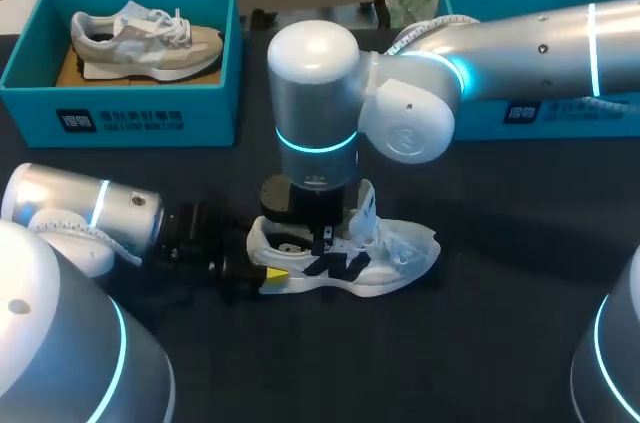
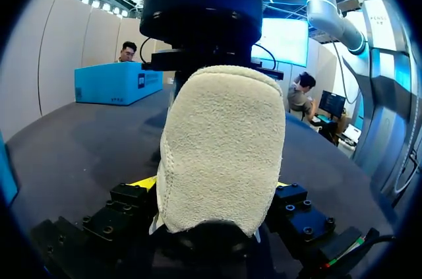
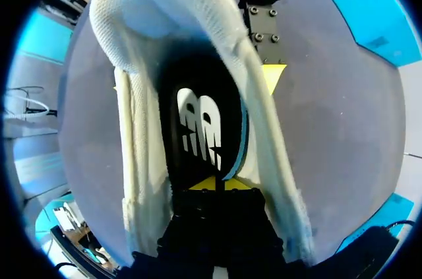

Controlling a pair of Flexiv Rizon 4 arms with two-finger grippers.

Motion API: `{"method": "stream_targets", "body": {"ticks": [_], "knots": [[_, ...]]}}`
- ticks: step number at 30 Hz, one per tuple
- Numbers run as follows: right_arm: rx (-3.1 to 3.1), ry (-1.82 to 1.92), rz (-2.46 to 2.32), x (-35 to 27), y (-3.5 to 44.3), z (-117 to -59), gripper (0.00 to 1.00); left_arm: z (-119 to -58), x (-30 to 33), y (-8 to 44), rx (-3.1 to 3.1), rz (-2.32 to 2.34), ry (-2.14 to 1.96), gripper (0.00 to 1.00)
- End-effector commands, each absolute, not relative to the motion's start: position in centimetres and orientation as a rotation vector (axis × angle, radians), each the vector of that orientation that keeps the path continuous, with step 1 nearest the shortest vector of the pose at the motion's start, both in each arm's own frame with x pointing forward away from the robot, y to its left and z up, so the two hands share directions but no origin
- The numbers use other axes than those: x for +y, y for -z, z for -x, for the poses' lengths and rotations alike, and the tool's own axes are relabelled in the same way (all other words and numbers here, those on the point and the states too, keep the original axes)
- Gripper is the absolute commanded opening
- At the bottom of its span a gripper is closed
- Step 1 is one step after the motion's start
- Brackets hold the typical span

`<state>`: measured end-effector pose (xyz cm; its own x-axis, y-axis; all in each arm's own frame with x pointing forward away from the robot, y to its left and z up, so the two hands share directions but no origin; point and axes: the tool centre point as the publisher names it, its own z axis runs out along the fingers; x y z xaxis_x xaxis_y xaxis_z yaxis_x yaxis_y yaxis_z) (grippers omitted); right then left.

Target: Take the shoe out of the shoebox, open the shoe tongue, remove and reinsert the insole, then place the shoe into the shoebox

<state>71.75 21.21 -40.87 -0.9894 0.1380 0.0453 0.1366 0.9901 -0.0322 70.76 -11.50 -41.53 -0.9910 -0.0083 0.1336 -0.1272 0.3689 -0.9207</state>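
Left pincer (image 1: pixel 268 261) clamps the shoe (image 1: pixel 375 265) by its heel on the dark table (image 1: pixel 500 343) in the overhead view, while my right pincer (image 1: pixel 322 241) dips into the shoe's mouth; the blue shoebox (image 1: pixel 560 113) sits well back on my right. From my left wrist, the suede heel fills the space between my fingers (image 2: pixel 145 182). From my right wrist, tips almost together nip the insole (image 3: pixel 201 124). If the collar grips it, the insole could slip free or buckle. Flat matte table; there is room to work between shoe and shoebox.
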Motion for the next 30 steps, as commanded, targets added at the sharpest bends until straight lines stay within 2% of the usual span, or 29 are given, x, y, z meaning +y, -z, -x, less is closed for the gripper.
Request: {"method": "stream_targets", "body": {"ticks": [1, 30], "knots": [[-3.096, -0.073, 0.238, 20.5, 41.8, -70.5, 0.0, -70.9, -11.4, 41.7, -2.512, -0.128, -1.7, 0.0], [-3.168, -0.059, 0.264, 18.2, 35.3, -72.0, 0.0, -70.9, -11.4, 41.7, -2.512, -0.128, -1.7, 0.0]]}}
